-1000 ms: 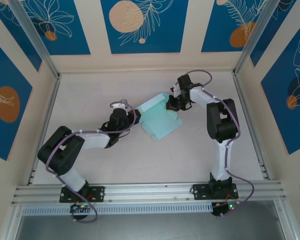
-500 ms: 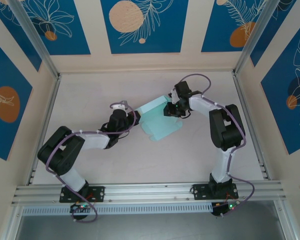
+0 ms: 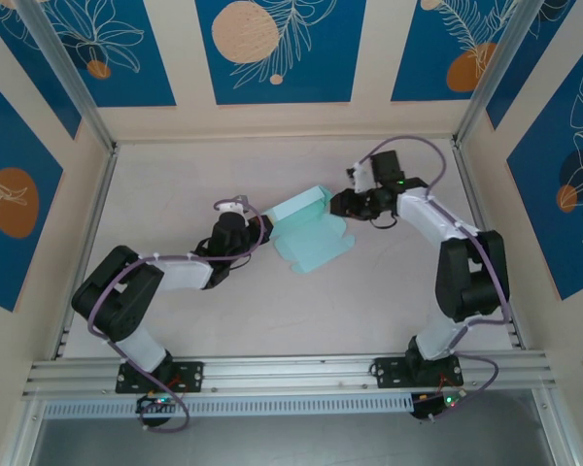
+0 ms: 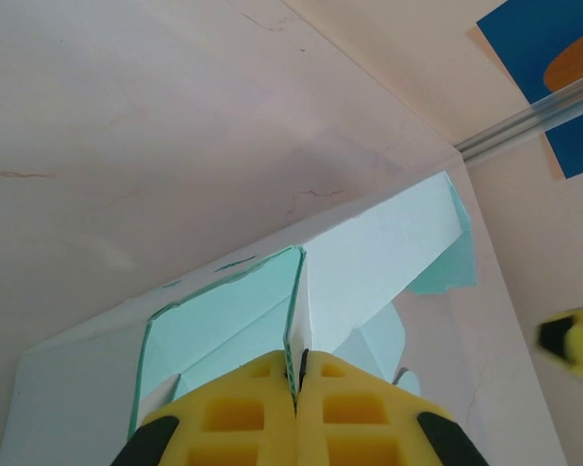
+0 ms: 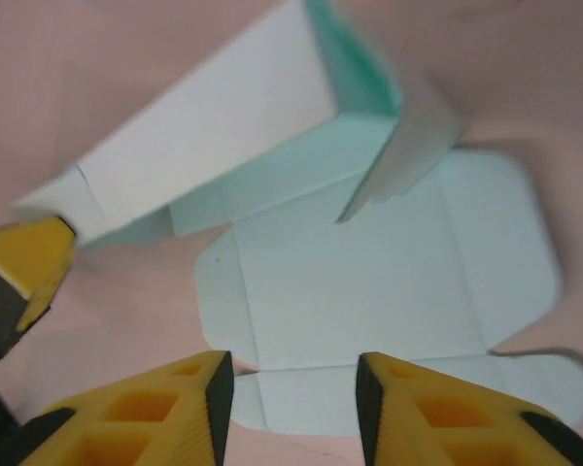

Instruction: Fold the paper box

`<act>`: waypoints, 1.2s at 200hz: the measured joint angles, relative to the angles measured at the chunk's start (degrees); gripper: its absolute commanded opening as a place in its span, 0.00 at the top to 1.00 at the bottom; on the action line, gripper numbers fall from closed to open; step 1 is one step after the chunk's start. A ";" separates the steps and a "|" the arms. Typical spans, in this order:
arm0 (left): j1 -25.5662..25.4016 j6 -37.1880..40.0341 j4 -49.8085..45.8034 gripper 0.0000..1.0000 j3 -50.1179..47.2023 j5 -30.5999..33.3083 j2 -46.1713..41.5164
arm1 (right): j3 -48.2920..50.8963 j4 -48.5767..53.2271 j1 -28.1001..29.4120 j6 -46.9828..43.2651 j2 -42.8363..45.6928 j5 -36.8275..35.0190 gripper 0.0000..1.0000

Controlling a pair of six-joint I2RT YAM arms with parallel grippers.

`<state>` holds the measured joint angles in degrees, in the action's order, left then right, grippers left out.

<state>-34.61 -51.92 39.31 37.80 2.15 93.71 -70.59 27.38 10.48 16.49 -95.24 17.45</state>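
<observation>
The paper box (image 3: 313,236) is pale light-blue card, partly folded, in the middle of the table. One long panel (image 3: 299,205) stands raised at its far left, and the rest lies flat. My left gripper (image 3: 264,231) is shut on the edge of an upright wall of the box (image 4: 369,262), with its yellow fingers (image 4: 243,413) pressed together on the card. My right gripper (image 3: 338,202) hovers open just off the box's far right side. In the right wrist view the flat sheet (image 5: 369,282) lies below and ahead of the right gripper (image 5: 290,383), with nothing between the fingers.
Pale walls with blue printed panels and aluminium rails (image 3: 481,233) enclose the beige table (image 3: 311,311). The other arm's yellow finger (image 5: 24,262) shows at the left of the right wrist view, beside the raised panel.
My right arm has swung to the right and its gripper has drawn back from over the box's far flap. The left gripper has kept its hold and the box has hardly shifted.
</observation>
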 measured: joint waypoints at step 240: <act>0.15 0.00 -1.44 1.00 0.63 0.87 -0.22 | -0.70 -16.48 -0.61 3.48 -11.23 -1.62 0.71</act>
<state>-34.46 -51.92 37.87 38.44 3.03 93.49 -71.29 10.90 9.87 19.97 -106.48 15.84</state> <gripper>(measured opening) 0.039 0.241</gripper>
